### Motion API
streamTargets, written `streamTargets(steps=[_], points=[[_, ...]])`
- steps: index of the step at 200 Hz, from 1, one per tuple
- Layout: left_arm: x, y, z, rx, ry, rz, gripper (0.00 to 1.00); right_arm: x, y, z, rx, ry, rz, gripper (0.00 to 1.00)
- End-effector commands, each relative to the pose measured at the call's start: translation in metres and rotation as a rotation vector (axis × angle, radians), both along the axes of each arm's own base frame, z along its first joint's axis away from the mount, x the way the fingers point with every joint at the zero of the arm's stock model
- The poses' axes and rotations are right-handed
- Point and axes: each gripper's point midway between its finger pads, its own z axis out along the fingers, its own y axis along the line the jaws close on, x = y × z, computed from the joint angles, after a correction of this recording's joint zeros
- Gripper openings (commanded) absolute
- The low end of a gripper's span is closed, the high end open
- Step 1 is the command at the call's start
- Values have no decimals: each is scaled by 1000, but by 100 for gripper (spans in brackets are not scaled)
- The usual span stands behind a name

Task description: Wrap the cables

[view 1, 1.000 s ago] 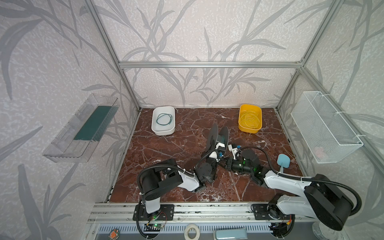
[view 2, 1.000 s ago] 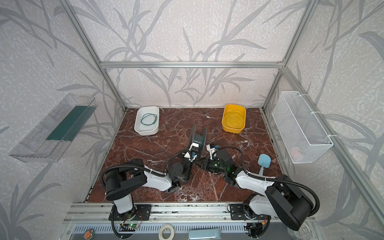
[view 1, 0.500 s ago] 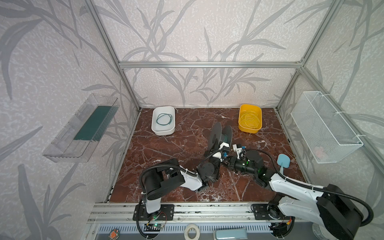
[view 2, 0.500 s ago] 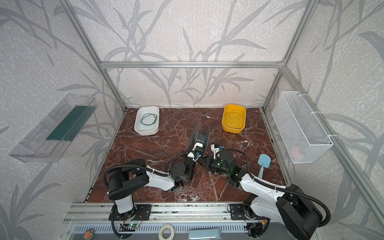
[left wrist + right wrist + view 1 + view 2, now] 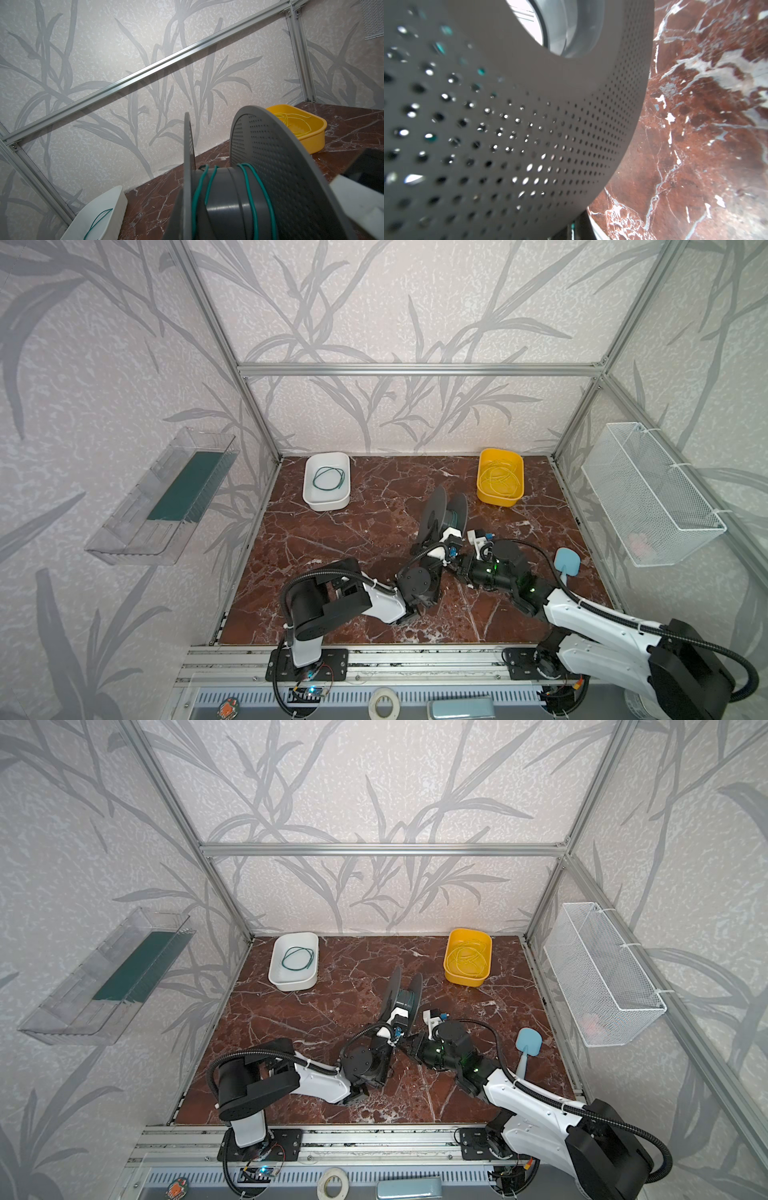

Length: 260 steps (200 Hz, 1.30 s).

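A grey spool [image 5: 444, 512] with two perforated flanges is held tilted above the middle of the marble floor, in both top views [image 5: 401, 994]. Dark green cable [image 5: 249, 197] is wound in a few turns round its hub. My left gripper [image 5: 436, 537] sits at the spool's near lower edge, shut on it; its jaws are hidden. My right gripper [image 5: 456, 562] points in from the right, shut, close to the outer flange [image 5: 508, 124]. A strip of green cable [image 5: 572, 228] shows at its fingers. Another green cable loop [image 5: 328, 479] lies in the white bin [image 5: 326, 504].
A yellow bin [image 5: 498, 497] with thin yellow wires stands at the back right. A light blue brush [image 5: 566, 562] lies to the right of the right arm. A wire basket [image 5: 648, 497] hangs on the right wall, a clear shelf [image 5: 166, 497] on the left wall.
The spool and both grippers have shifted a little to the right. The right arm has stretched out, with its elbow lower and further right.
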Motion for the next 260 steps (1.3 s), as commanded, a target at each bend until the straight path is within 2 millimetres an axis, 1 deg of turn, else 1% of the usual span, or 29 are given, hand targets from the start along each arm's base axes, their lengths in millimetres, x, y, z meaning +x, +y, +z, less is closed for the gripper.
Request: streamTargets(steps=[1, 16, 41, 59, 73, 90, 109, 120, 137, 155, 173, 181, 189, 206, 216, 229, 245, 260], points=[[7, 24, -59, 388, 81, 141, 0, 26, -10, 75, 96, -223, -114, 3], [6, 20, -58, 409, 74, 135, 0, 28, -14, 68, 57, -214, -133, 6], [7, 16, -60, 461, 74, 167, 0, 31, -17, 51, 15, -194, -154, 8], [8, 17, -63, 488, 79, 188, 0, 32, -18, 38, -14, -167, -156, 16], [8, 20, -66, 499, 85, 195, 0, 31, -17, 32, -22, -155, -150, 22], [6, 23, -69, 499, 90, 195, 0, 28, -16, 32, -18, -155, -131, 25], [4, 27, -66, 483, 90, 189, 0, 24, -19, 33, -31, -160, -129, 27], [4, 28, -64, 488, 87, 186, 0, 21, -25, 32, -52, -165, -138, 28], [3, 30, -60, 499, 81, 187, 0, 17, -41, 35, -103, -196, -177, 29], [0, 35, -48, 458, 70, 175, 0, 11, -64, 47, -168, -253, -213, 33], [-6, 42, -29, 374, 56, 130, 0, 9, -90, 69, -246, -328, -255, 37], [-8, 44, -23, 364, 68, 114, 0, 9, -99, 79, -277, -354, -266, 39], [-11, 44, -18, 354, 83, 84, 0, 10, -103, 88, -296, -381, -263, 39], [-18, 43, -6, 299, 139, -3, 0, 14, -98, 105, -322, -434, -204, 40], [-25, 42, 0, 270, 187, -76, 0, 16, -89, 117, -335, -479, -142, 41], [-33, 47, 9, 228, 236, -134, 0, 21, -74, 131, -355, -534, -54, 42], [-41, 54, 15, 216, 254, -174, 0, 29, -57, 146, -367, -592, 35, 42], [-42, 60, 17, 232, 265, -162, 0, 38, -49, 162, -360, -634, 51, 42]])
